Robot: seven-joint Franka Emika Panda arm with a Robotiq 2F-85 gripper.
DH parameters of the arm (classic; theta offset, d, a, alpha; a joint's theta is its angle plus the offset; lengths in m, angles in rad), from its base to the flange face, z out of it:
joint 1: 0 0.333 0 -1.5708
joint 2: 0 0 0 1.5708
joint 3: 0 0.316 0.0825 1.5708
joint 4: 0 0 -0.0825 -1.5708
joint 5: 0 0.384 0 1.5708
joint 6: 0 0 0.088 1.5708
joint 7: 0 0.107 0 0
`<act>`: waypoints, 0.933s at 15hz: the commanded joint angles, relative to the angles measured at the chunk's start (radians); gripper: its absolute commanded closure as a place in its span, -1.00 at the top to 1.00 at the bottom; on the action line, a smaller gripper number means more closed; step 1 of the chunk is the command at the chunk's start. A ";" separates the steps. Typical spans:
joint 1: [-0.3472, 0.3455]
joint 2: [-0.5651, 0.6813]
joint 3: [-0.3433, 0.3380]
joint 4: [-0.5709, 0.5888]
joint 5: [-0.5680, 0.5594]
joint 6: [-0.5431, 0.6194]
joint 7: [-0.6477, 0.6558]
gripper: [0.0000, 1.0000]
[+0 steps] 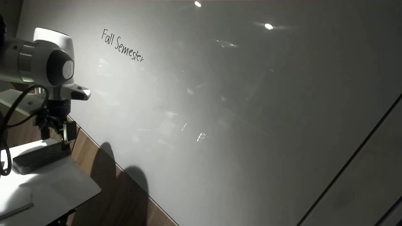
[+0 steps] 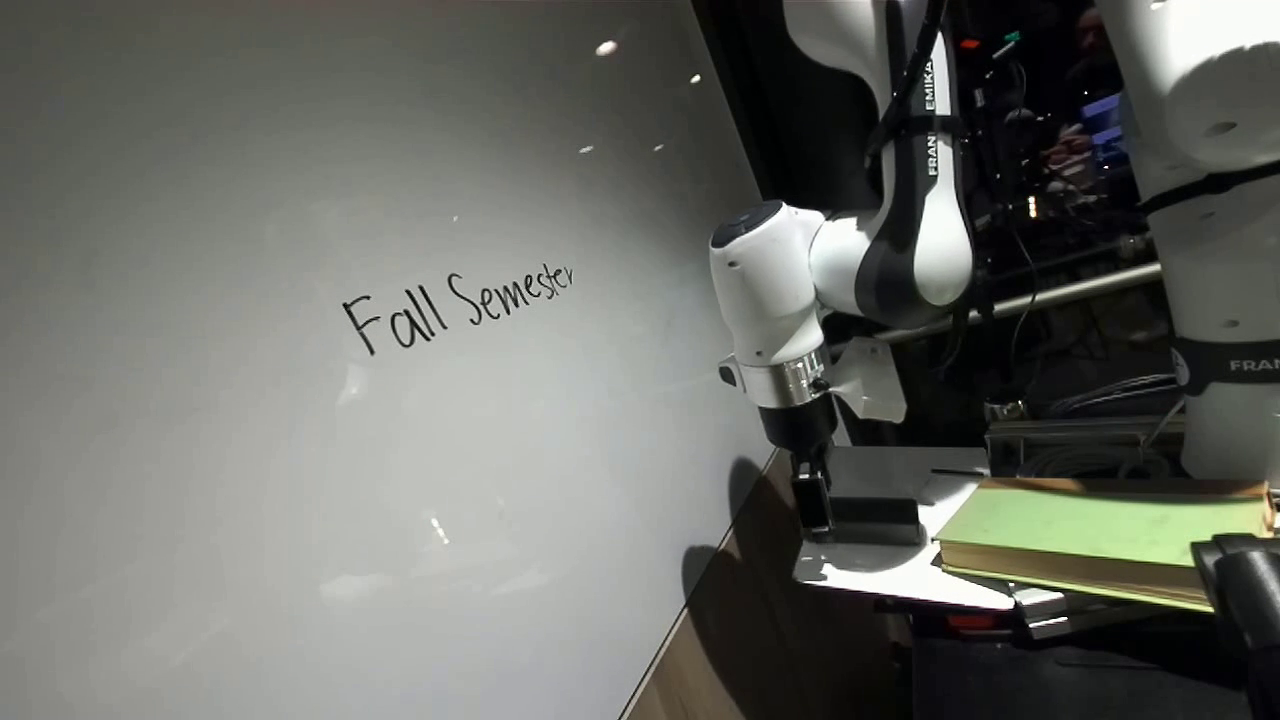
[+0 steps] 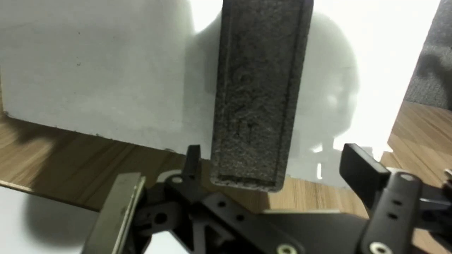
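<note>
Presently, the gripper (image 3: 273, 158) points downward with its jaws spread wide; nothing is held. A dark oblong block (image 3: 259, 98) is located at the gripper: in the wrist view, its near end appears between the two fingers (image 3: 361, 173), with a visible gap on each side, the narrower one toward the left of that view. How far the fingertips reach down alongside the block cannot be determined. The block lies flat on a white desk (image 3: 123, 77), its long axis extending away from the gripper. A large whiteboard (image 1: 220, 110) stands beside the gripper and carries black lettering (image 2: 458, 305), "Fall Semester", at a level above it. A wood-grain panel (image 1: 82, 143) runs along the lower edge of the whiteboard, near the gripper. In an exterior view, a thick green book (image 2: 1100, 520) is positioned farther from the gripper than the block, on the side away from the whiteboard.
</note>
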 commanded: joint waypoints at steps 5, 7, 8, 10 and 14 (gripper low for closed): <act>-0.002 -0.102 -0.027 -0.006 0.178 -0.103 -0.223 1.00; 0.018 -0.105 -0.022 -0.002 0.254 -0.138 -0.279 1.00; 0.030 -0.111 -0.017 -0.003 0.293 -0.156 -0.306 1.00; 0.121 -0.130 -0.080 -0.003 0.370 -0.187 -0.357 1.00; 0.175 -0.168 -0.120 -0.006 0.432 -0.250 -0.406 1.00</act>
